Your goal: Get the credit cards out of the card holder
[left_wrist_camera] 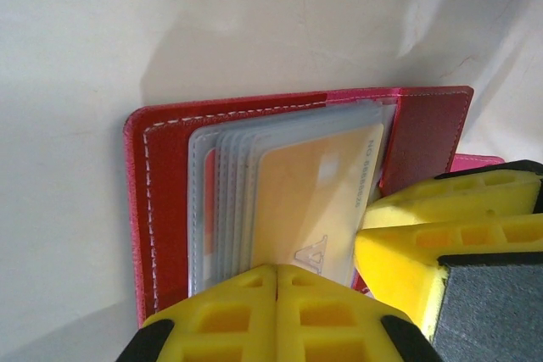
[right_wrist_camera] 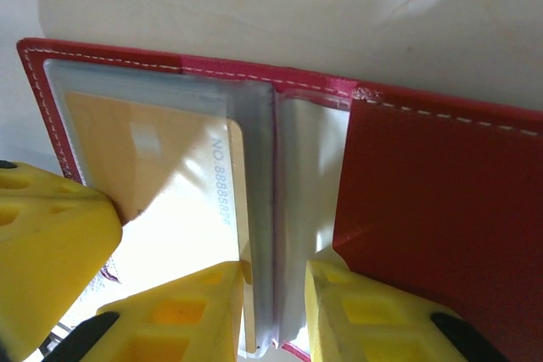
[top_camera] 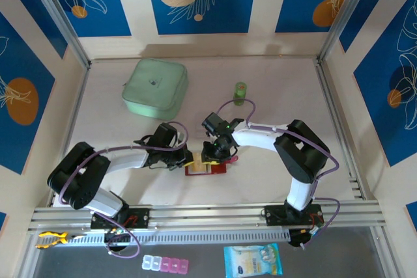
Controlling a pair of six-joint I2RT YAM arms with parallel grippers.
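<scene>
The red card holder (top_camera: 212, 168) lies open on the table between both arms. In the left wrist view its red cover (left_wrist_camera: 165, 201) holds a fan of clear pockets, and a tan credit card (left_wrist_camera: 310, 201) sits in the top one. My left gripper (left_wrist_camera: 277, 275) is shut, its tips resting on that card's near end with nothing between them. In the right wrist view my right gripper (right_wrist_camera: 276, 298) has its jaws over the right edge of the clear pockets (right_wrist_camera: 280, 209) and the holder's fold, with the tan card's (right_wrist_camera: 161, 184) edge against its left finger (right_wrist_camera: 182, 315).
A pale-green square pouch (top_camera: 155, 89) lies at the back left and a small green bottle (top_camera: 240, 91) stands behind the right arm. Metal frame rails run along the table's sides and front. A pill box (top_camera: 165, 264) and a packet (top_camera: 253, 260) lie below the front rail.
</scene>
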